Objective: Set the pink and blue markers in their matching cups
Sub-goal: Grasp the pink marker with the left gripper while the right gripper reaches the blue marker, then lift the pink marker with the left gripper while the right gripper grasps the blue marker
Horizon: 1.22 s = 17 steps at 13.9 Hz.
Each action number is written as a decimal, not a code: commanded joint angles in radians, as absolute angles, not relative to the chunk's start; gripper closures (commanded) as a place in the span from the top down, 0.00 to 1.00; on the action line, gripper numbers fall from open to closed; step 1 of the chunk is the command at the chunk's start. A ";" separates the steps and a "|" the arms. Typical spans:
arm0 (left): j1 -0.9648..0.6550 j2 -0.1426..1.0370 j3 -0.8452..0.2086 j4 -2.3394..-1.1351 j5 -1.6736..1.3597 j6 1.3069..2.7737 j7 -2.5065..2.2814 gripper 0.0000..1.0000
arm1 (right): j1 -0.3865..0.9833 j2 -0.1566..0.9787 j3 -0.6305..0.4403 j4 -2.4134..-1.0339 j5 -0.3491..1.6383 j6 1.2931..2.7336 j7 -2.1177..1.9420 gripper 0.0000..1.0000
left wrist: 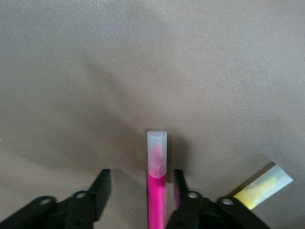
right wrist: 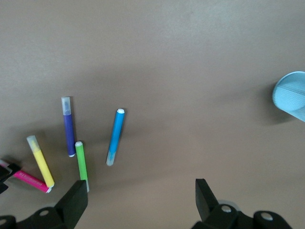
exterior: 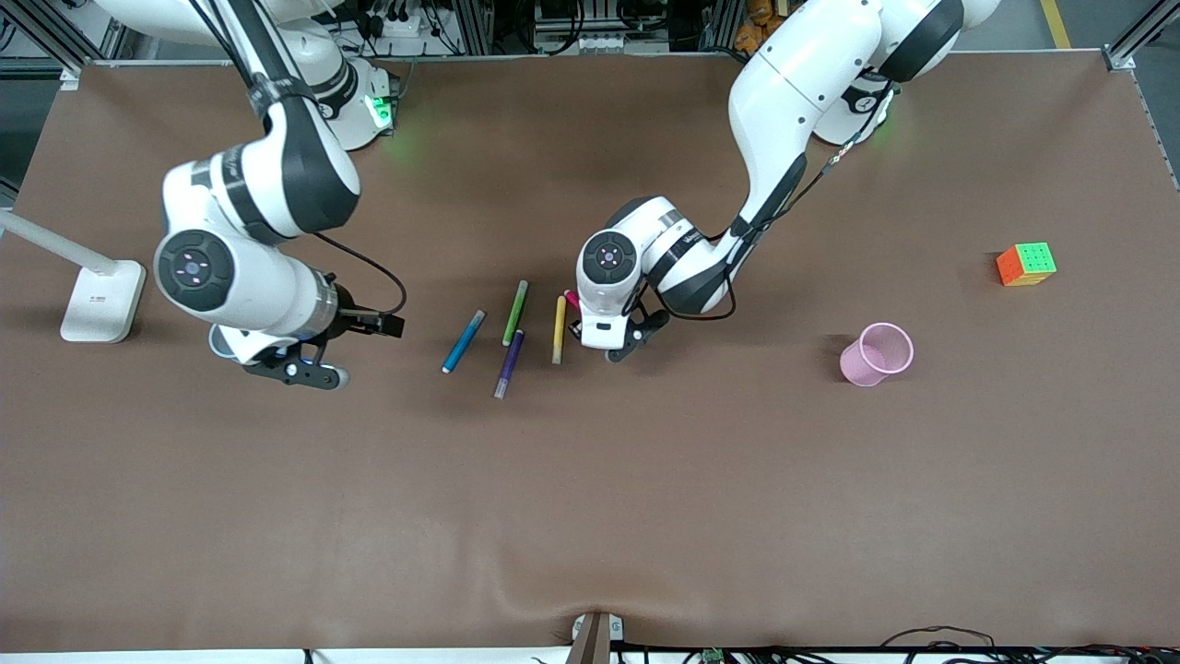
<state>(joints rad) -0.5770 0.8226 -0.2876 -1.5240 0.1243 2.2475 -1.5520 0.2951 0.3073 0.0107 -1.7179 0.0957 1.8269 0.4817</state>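
The pink marker lies on the table between the fingers of my left gripper, which is open and low around it, with a gap on each side. In the front view only the marker's tip shows beside the left gripper. The blue marker lies on the table toward the right arm's end; it also shows in the right wrist view. My right gripper is open and empty above the table. The pale blue cup stands close to it, mostly hidden under the right arm. The pink cup stands toward the left arm's end.
A green pen, a dark purple pen and a yellow pen lie between the blue and pink markers. A colour cube sits near the left arm's end. A white stand base sits at the right arm's end.
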 commanded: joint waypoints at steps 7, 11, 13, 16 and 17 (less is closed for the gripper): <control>-0.600 0.847 -0.261 -1.497 0.143 2.255 -1.577 0.37 | 0.379 0.339 0.005 -1.948 0.107 2.147 0.574 1.00; -0.600 0.847 -0.261 -1.497 0.143 2.255 -1.577 0.32 | 0.391 0.428 0.005 -1.944 0.107 2.262 0.575 1.00; -0.600 0.847 -0.261 -1.497 0.143 2.255 -1.577 0.29 | 0.384 0.468 0.005 -1.942 0.106 2.319 0.575 1.00; -0.600 0.847 -0.261 -1.497 0.144 2.255 -1.577 0.24 | 0.368 0.506 0.005 -1.912 0.110 2.326 0.578 0.90; -0.598 0.847 -0.261 -1.497 0.144 2.255 -1.577 0.23 | 0.370 0.527 0.005 -1.901 0.123 2.327 0.583 0.87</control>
